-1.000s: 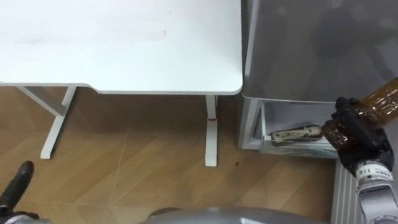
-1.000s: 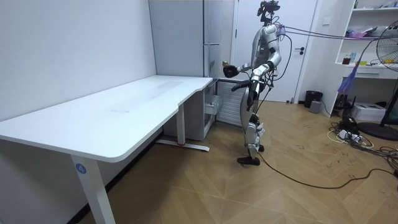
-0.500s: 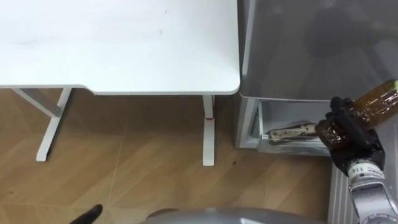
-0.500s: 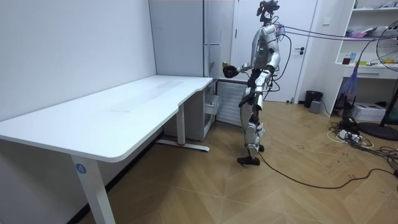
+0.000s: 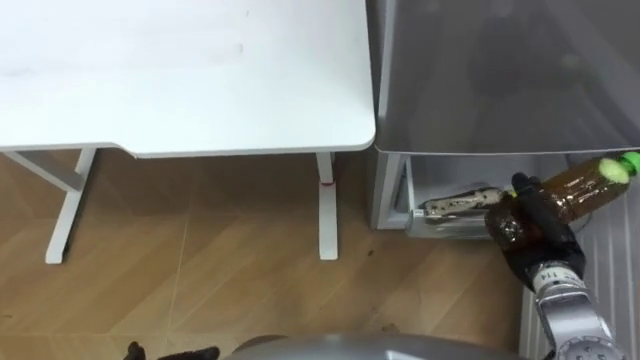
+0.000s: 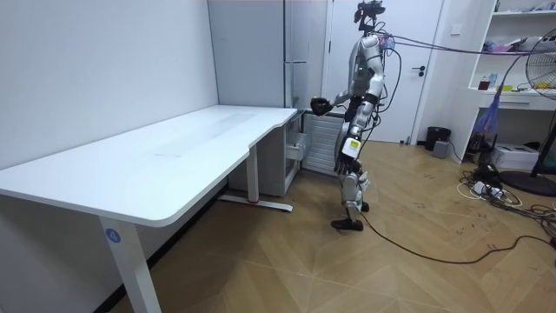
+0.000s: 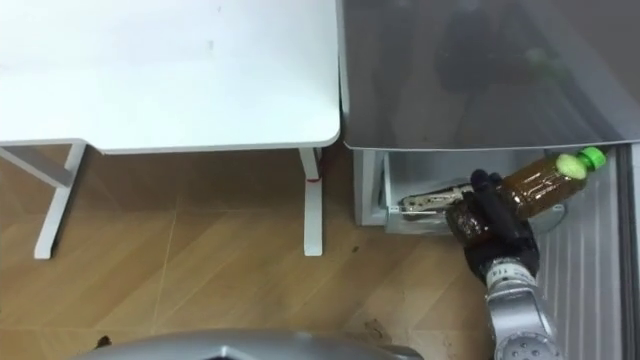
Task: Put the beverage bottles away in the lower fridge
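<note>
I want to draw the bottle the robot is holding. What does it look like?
The bottle looks like clear plastic full of brown drink, with a green cap. It lies tilted, cap toward the robot's right. The right hand curls black fingers round the bottom half, holding it above the open lower fridge.

No legible text, blue sticker (image 6: 112, 234) on desk leg (image 6: 132, 271) unreadable
</note>
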